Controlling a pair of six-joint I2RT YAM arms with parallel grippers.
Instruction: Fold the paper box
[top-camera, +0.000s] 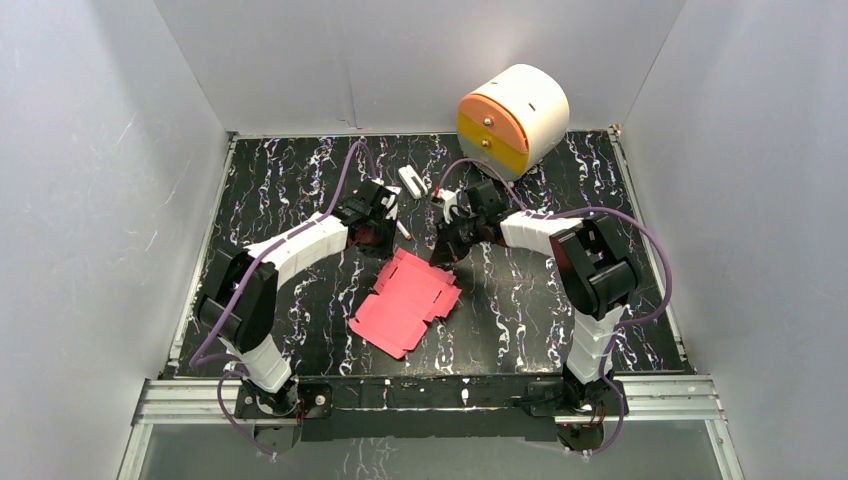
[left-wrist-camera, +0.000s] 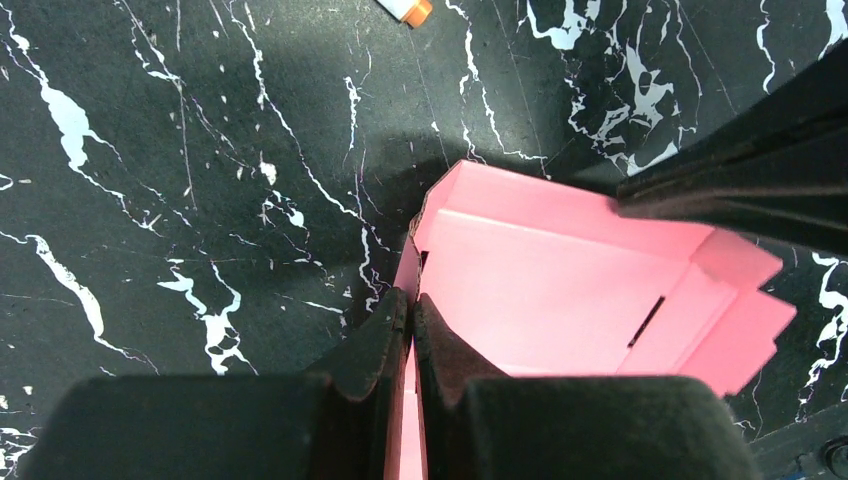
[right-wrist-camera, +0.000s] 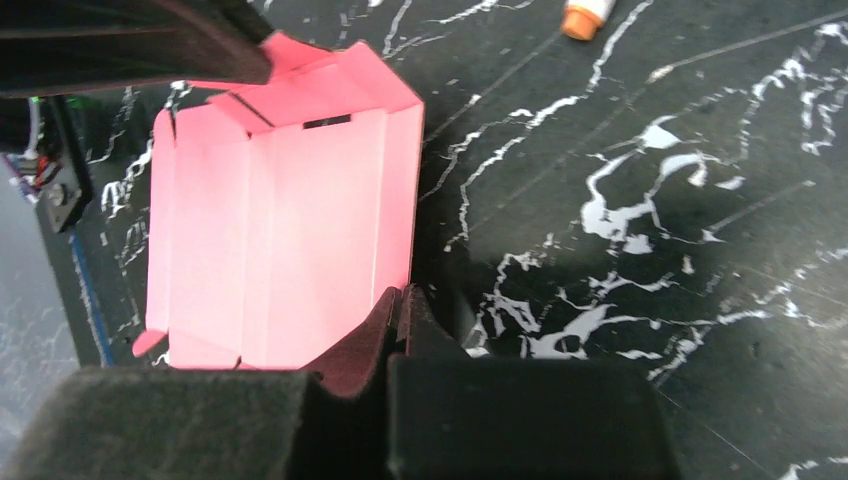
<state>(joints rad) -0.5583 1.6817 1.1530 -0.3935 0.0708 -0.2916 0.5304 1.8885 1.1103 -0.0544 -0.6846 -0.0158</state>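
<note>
The pink-red paper box (top-camera: 405, 300) lies mid-table as a partly folded sheet with flaps, its far end lifted. My left gripper (top-camera: 377, 235) is shut on its far-left side wall; in the left wrist view the pink card (left-wrist-camera: 560, 290) runs up between my closed fingers (left-wrist-camera: 380, 340). My right gripper (top-camera: 443, 250) is shut at the far-right edge; in the right wrist view the card's side panel (right-wrist-camera: 290, 230) ends at my pressed-together fingertips (right-wrist-camera: 375, 330). Each wrist view shows the other gripper as a black bar at the card's far edge.
A round white drawer unit (top-camera: 512, 118) with orange and yellow fronts stands at the back right. A small white object (top-camera: 409, 181) and a white pen with an orange tip (top-camera: 403, 229) lie just behind the grippers. White walls enclose the black marbled table (top-camera: 300, 180).
</note>
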